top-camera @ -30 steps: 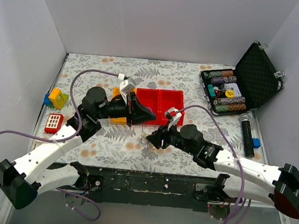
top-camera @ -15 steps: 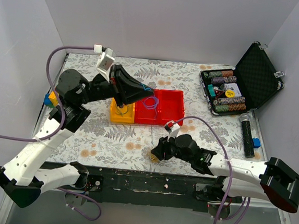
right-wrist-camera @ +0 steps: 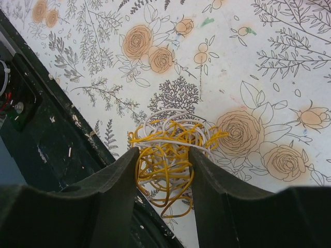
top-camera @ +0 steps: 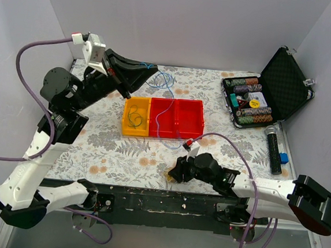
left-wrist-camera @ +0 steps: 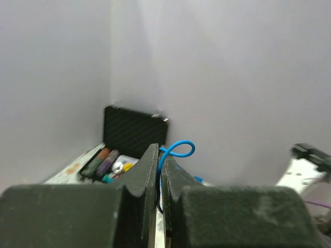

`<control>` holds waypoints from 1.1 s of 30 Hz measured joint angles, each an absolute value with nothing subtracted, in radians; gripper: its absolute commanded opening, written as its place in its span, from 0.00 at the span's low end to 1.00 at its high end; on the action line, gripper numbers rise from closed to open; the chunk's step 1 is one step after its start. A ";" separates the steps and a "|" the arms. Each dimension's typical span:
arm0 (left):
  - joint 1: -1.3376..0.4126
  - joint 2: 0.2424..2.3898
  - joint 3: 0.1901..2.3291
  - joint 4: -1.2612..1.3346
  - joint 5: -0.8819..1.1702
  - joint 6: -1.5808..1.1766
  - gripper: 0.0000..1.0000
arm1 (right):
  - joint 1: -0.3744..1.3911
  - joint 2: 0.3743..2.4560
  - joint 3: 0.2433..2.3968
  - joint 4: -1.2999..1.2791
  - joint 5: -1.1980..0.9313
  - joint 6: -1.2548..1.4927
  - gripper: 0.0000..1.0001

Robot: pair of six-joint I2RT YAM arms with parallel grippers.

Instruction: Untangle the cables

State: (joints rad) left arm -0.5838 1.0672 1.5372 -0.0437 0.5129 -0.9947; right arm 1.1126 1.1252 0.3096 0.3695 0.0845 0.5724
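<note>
Right wrist view: the right gripper (right-wrist-camera: 164, 154) sits low over the floral table cover (right-wrist-camera: 258, 62), just beside the black frame rail (right-wrist-camera: 46, 129) at the table's near edge. Its two fingers (right-wrist-camera: 116, 191) stand a moderate gap apart and bear on both sides of the yellow-and-white cable clump (right-wrist-camera: 165, 173). The clump fills the gap, and loose loops spill out past the fingertips onto the cover.

Top external view: the clump rests on the table at the near edge, forward of the bins. A single blue cable (top-camera: 158, 117) rises from the area in front of the red bin (top-camera: 176, 134), crosses over its left compartment and runs up to the left gripper (top-camera: 153, 68). The lower end of this cable is too thin to trace. The yellow bin (top-camera: 125, 119) touches the red bin on its left side and holds a coiled green cable (top-camera: 135, 115).

The left gripper is held high above the far left part of the table, beyond the bins. In the left wrist view its fingers are closed to a narrow slit, pinching the blue cable, which forms a small loop just past the fingertips.

At the far right, an open black case (top-camera: 285, 82) holds rows of poker chips (top-camera: 249, 111). A black microphone (top-camera: 274, 150) lies on the table just in front of the case.
</note>
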 measured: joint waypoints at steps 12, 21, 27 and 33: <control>-0.519 1.023 1.052 -0.060 0.202 -0.783 0.00 | 1.115 1.011 0.294 0.304 0.103 0.573 0.50; -0.383 1.071 0.999 0.041 0.212 -0.751 0.00 | 1.115 0.984 0.278 0.283 0.105 0.577 0.49; -0.290 1.140 0.961 0.102 0.244 -0.755 0.00 | 1.115 0.981 0.278 0.283 0.105 0.577 0.49; -0.244 1.208 0.923 0.126 0.269 -0.754 0.00 | 1.115 0.981 0.278 0.283 0.105 0.577 0.49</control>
